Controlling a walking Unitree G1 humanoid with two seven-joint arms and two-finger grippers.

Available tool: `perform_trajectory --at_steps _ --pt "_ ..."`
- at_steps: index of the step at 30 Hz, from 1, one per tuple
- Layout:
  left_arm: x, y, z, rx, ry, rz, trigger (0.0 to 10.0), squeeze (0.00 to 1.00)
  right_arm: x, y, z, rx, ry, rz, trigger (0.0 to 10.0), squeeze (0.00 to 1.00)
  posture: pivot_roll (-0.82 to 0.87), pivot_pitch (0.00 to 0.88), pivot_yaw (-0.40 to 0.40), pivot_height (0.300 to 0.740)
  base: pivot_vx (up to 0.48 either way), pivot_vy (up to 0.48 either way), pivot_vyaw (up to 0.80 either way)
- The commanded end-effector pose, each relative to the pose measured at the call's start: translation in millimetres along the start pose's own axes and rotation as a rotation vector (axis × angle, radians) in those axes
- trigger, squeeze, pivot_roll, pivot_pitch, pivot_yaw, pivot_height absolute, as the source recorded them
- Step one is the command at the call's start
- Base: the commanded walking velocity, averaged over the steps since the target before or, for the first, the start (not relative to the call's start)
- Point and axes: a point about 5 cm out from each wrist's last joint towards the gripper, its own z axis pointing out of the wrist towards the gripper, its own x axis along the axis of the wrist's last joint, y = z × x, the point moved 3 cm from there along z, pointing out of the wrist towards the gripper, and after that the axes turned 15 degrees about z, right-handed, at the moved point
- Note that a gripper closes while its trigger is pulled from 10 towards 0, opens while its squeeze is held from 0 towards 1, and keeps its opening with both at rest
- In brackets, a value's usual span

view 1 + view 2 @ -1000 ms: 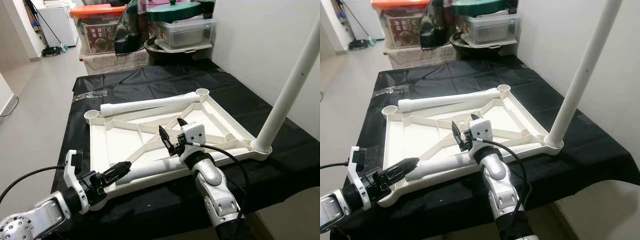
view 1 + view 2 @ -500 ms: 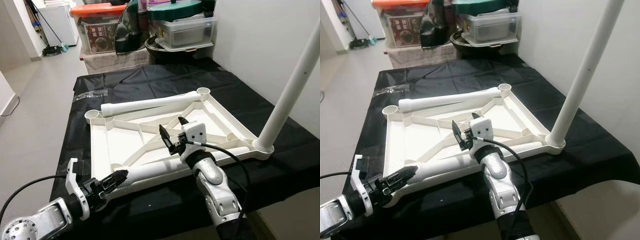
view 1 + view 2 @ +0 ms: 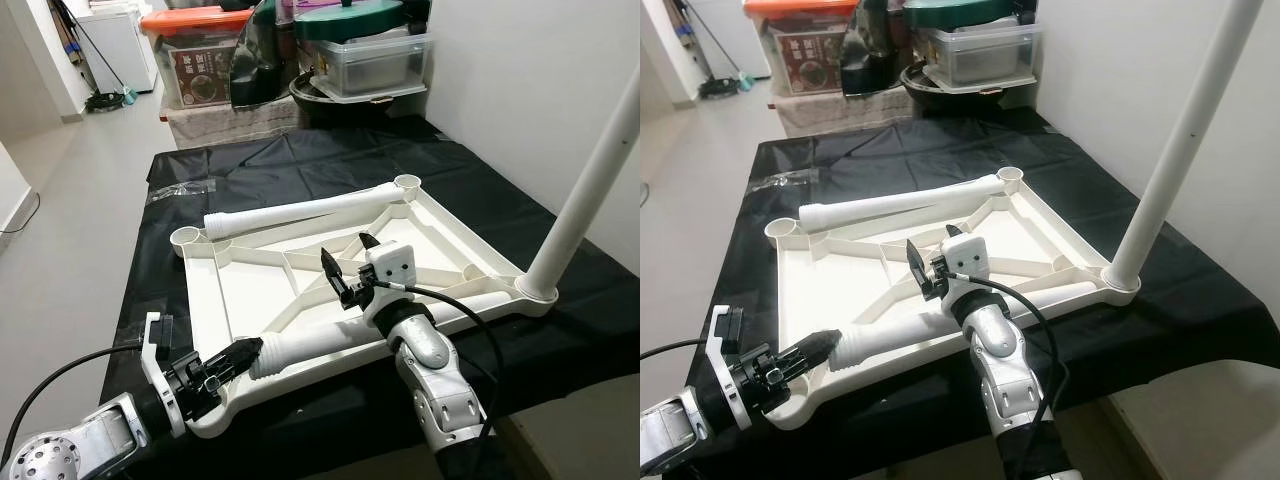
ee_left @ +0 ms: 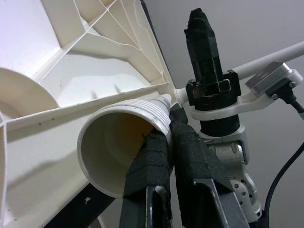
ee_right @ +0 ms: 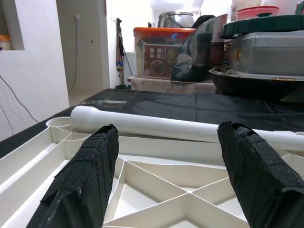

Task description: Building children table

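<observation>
The left arm reached in low from the near left, its left gripper point(image 3: 247, 352) with both black fingers point(image 4: 156, 156) pressed together, pinched on a thin rim. The right arm rose from the near edge with the wrist bent forward. The right gripper point(image 3: 347, 268) was held raised, fingers point(image 5: 90, 175) spread wide and empty.

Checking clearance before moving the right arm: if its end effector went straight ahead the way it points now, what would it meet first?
Probably the storage boxes beyond the far end of the table; the open right end effector points at them, above the loose white plastic leg tube, though depth is unclear.
</observation>
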Motion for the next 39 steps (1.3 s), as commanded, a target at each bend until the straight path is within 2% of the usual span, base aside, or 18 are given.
perform_trajectory --at_steps 1,12,20,26,31,36,38,39 --pt "-1.2 -1.4 -1.8 0.016 -0.018 0.008 0.0 0.00 -0.4 -1.9 -0.3 0.004 -0.006 0.009 10.0 0.00 0.01 0.019 0.031 0.740 0.000 0.000 0.00" --pt "2.0 2.4 -14.4 0.004 0.019 0.039 0.0 0.00 7.7 -4.4 6.3 0.017 0.021 0.036 10.0 0.00 0.01 0.000 0.026 0.740 0.000 0.000 0.00" --pt "25.9 13.8 -28.0 -0.011 0.163 0.113 0.0 0.00 55.6 -0.4 31.6 0.012 0.146 0.115 10.0 0.00 0.01 0.000 0.016 0.740 0.000 0.000 0.00" --pt "28.1 15.9 -28.7 -0.017 0.174 0.124 0.0 0.00 59.9 -0.9 33.7 0.016 0.159 0.119 10.0 0.00 0.01 0.000 0.016 0.740 0.000 0.000 0.00" --pt "40.9 26.9 -33.4 -0.028 0.223 0.199 0.0 0.00 75.6 1.2 39.7 0.010 0.204 0.142 10.0 0.00 0.01 0.000 0.015 0.740 0.000 0.000 0.00" --pt "51.3 25.7 -41.3 0.020 0.298 0.249 0.0 0.00 91.1 8.0 46.6 -0.021 0.228 0.233 10.0 0.00 0.01 0.000 0.012 0.740 0.000 0.000 0.00" --pt "51.3 25.7 -41.3 0.020 0.298 0.249 0.0 0.00 91.1 8.0 46.6 -0.021 0.228 0.233 10.0 0.00 0.01 0.000 0.012 0.740 0.000 0.000 0.00" --pt "72.9 26.9 -48.3 0.062 0.449 0.290 0.0 0.00 82.9 10.2 51.4 -0.041 0.170 0.375 10.0 0.00 0.01 0.000 0.007 0.740 0.000 0.000 0.00"
